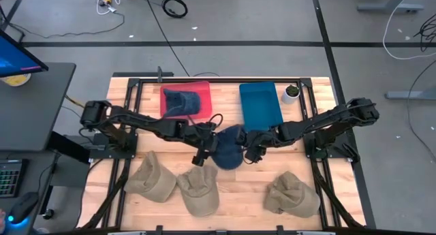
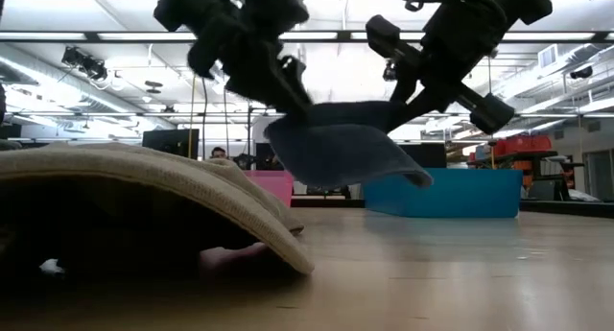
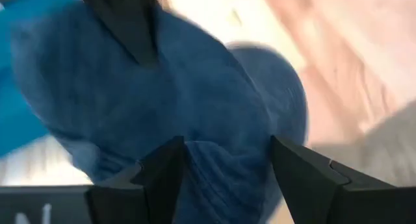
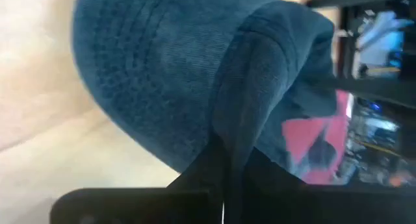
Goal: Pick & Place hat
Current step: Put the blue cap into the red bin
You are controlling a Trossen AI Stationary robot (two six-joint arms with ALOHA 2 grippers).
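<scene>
The blue cap fills the right wrist view, a fold of its cloth pinched tight between the right gripper's closed fingers. In the low view this blue cap hangs clear of the wooden table, held up between both arms. The left gripper sits at its other edge, its fingers spread apart with cloth lying between them; whether they actually clamp it cannot be told. From above, the cap is at the table's middle, in front of the gap between the red bin and the blue bin. A second blue cap lies in the red bin. Three tan caps line the near edge.
</scene>
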